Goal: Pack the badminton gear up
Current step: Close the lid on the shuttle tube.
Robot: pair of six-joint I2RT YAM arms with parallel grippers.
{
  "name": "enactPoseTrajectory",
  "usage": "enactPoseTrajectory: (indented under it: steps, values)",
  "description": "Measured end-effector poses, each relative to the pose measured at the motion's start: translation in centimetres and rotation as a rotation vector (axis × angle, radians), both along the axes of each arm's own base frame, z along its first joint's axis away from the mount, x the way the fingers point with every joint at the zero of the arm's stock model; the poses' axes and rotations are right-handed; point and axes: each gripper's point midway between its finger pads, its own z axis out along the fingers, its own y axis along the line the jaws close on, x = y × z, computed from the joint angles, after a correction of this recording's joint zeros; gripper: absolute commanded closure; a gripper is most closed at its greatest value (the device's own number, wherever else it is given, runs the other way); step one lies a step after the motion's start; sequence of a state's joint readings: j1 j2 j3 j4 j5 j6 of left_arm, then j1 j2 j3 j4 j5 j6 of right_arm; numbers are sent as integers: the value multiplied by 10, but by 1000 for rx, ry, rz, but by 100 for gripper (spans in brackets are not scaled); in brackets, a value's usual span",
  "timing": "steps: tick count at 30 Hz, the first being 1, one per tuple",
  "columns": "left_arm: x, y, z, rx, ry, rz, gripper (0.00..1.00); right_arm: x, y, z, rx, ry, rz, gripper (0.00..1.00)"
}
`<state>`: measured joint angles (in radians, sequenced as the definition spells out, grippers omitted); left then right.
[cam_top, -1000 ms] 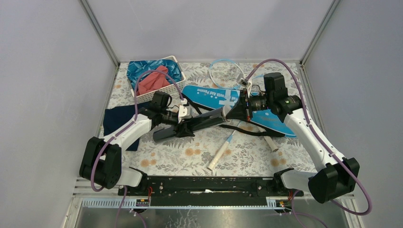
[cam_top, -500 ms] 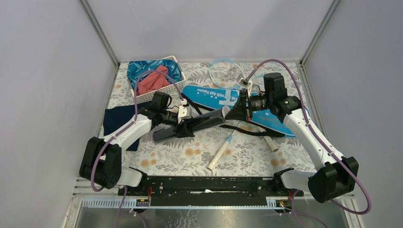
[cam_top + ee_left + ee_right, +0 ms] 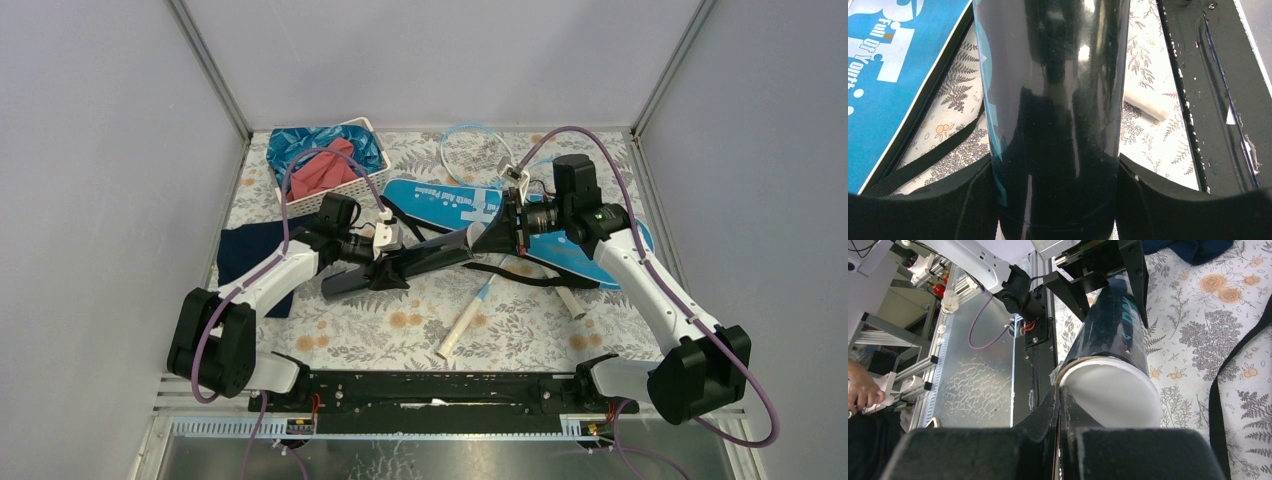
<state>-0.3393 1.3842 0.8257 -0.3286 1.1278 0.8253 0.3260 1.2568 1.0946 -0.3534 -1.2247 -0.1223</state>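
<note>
At the near edge of the flower-patterned desk [image 3: 380, 335] a black rail [image 3: 440, 385] joins the two arm bases. Just behind it the floral cover shows in a broad strip, and this is the most open room. Only a short white stick and, to its left, a light-blue-framed racket with a white handle [image 3: 462, 325] lie there, slanted. Its head end runs under the things behind it and cannot be seen.

In the middle, the long black glossy tube [image 3: 445, 248] is lifted a little and lies slanted, low at the left and higher at the right. The left hand [image 3: 395, 262] is clamped around its body, one finger on each side. The right hand [image 3: 497, 237] meets the tube's right end with its fingers pressed together against the rim of the white end face. Whether something thin is pinched there, I cannot tell.

A navy blue cloth [image 3: 245, 255] lies near the left wall, partly under the left arm. Behind the tube the blue racket-shaped bag [image 3: 445, 205] is spread out, its right part covered by the right arm. Its lettering is cut off.

At the far wall stands a white slatted basket [image 3: 310, 197] with blue and red cloths, and a light-blue racket hoop [image 3: 470, 150] lies near the far edge.
</note>
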Motion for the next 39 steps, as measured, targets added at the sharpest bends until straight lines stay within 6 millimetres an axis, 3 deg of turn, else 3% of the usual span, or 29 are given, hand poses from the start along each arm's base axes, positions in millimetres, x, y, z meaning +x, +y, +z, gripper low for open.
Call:
enactPoseTrajectory:
  steps: [39]
  values:
    - [1,2,-3,5,-87,-24,100,-27,-6,-4,13,60,106,100]
